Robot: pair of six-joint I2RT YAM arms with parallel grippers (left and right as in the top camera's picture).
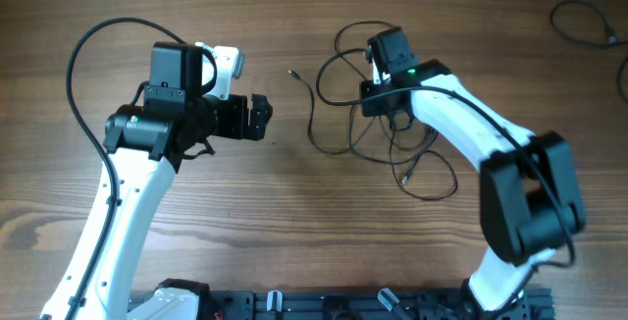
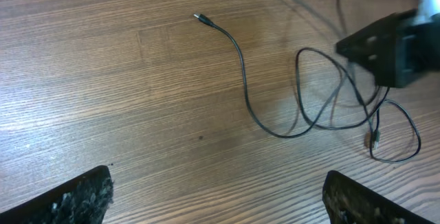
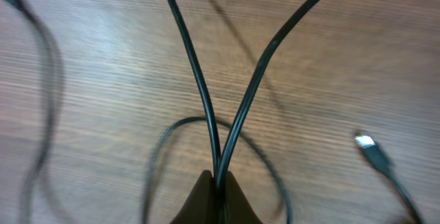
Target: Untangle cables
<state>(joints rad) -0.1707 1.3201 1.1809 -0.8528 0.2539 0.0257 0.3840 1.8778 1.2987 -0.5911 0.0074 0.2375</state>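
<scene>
Desk (image 1: 294, 222): wood-grain surface, on which the cables are spread.
Cables (image 2: 245, 80): thin and black; a loose tangle of overlapping loops is seen in the right half of the overhead view, beneath and around the right arm's wrist.
Free end: one strand is run out leftward from the tangle and is ended by a small plug (image 2: 199, 18), which is laid flat on the desk, apart from both arms.
Second plug (image 3: 368, 143): a silver-tipped end is seen in the right wrist view, flat on the desk, to one side of the held strands.
Right pincer (image 3: 216, 195): clenched; two strands (image 3: 196, 66) are pinched together between the fingertips and fan apart in a V away from them.
Slack loop: a blurred curve of cable is seen on the desk beneath the held strands.
Left pincer (image 2: 220, 203): released; the fingers (image 2: 82, 196) are spread wide, nothing is held, and bare desk is seen between them.
Left pincer position: held left of the tangle, pointed toward it, well apart from the nearest strand.
</scene>
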